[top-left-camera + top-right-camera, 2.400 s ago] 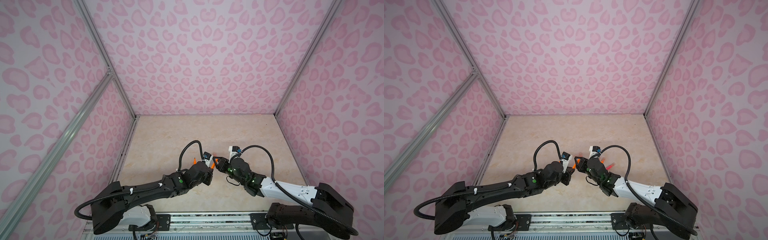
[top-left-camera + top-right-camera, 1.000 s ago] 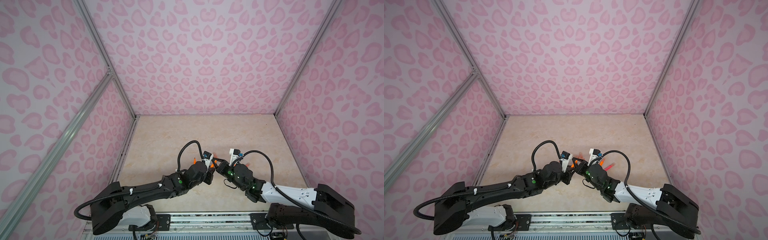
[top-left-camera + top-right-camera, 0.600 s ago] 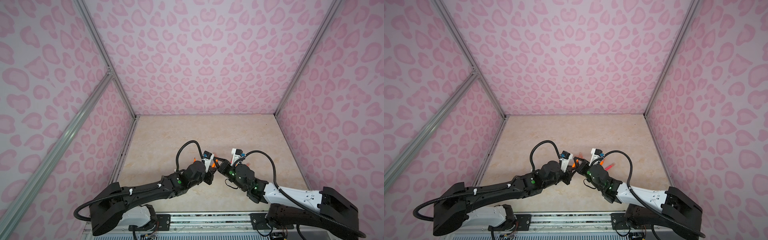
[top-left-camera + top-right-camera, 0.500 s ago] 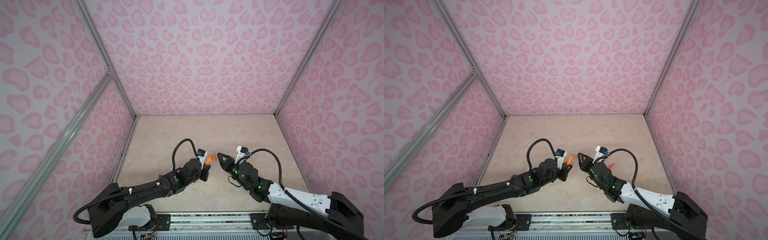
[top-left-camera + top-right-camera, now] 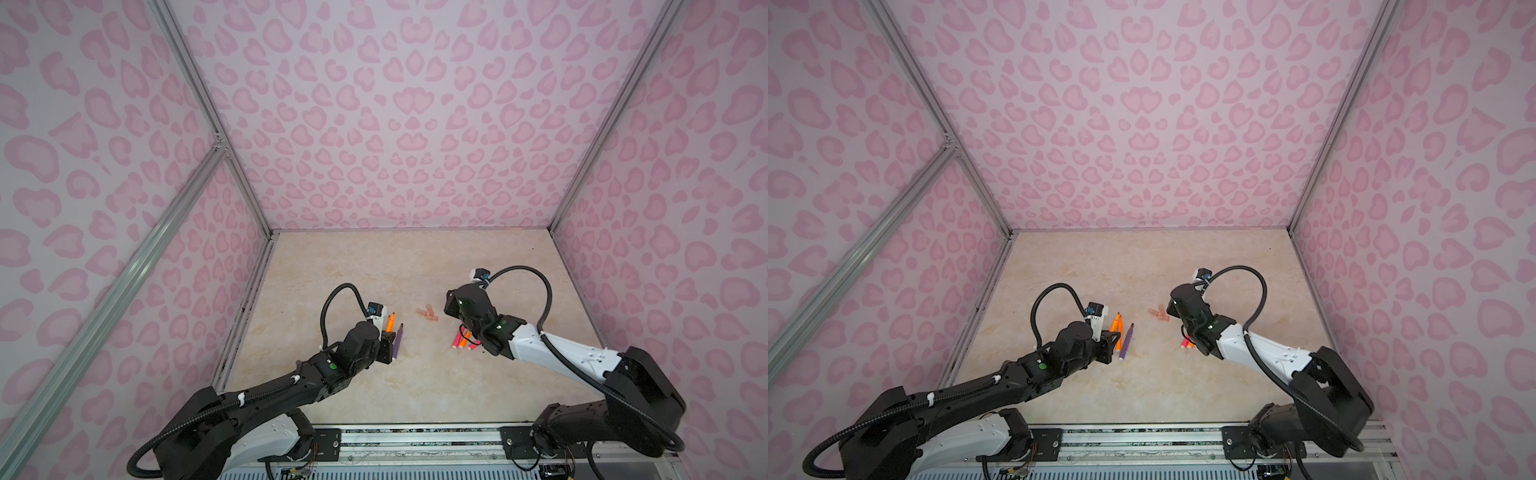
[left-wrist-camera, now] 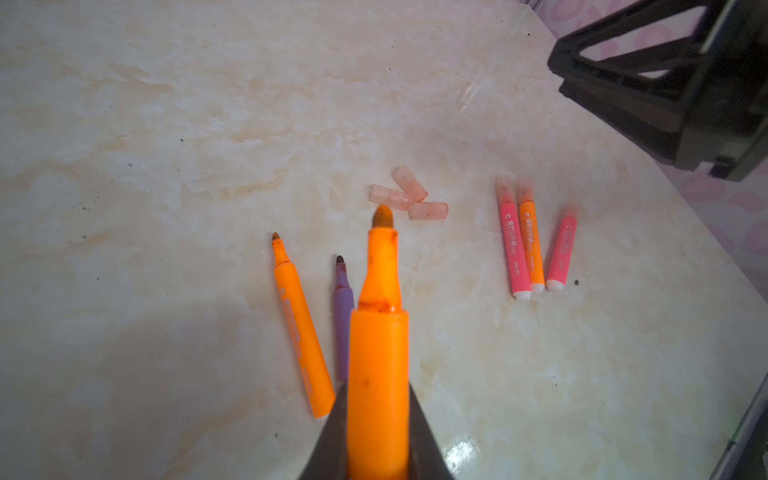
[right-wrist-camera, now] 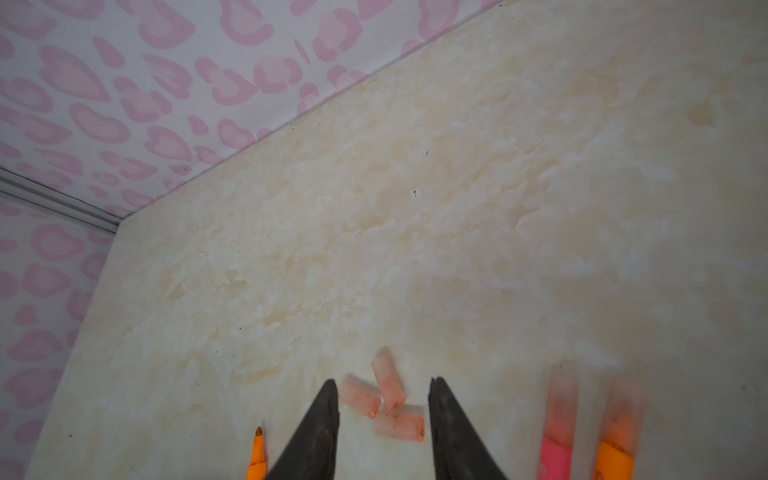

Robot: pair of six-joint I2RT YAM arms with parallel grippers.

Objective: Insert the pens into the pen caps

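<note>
My left gripper [image 6: 376, 388] is shut on an uncapped orange pen [image 6: 378, 353] whose dark tip points toward the loose pen caps; in both top views it is left of centre [image 5: 388, 332] [image 5: 1111, 332]. Below it, another orange pen [image 6: 301, 328] and a purple pen [image 6: 343, 316] lie uncapped on the table. Three loose translucent pen caps [image 6: 409, 197] [image 7: 386, 399] lie in a small cluster. My right gripper [image 7: 382, 382] [image 5: 449, 307] hangs partly open well above the table, to the right of them, holding nothing. Two pink pens [image 6: 513, 245] and one orange pen [image 6: 532, 245] lie capped side by side.
The marble-look table [image 5: 415, 386] is boxed in by pink patterned walls [image 5: 395, 124] on three sides. The capped pens [image 5: 463, 338] lie partly under my right arm [image 5: 540, 349]. Its dark frame shows in the left wrist view [image 6: 665, 83].
The two grippers were close together mid-table. They have drawn apart. My right gripper has closed a little and moved to the right of the loose caps. My left gripper pulled back left with the orange pen.
</note>
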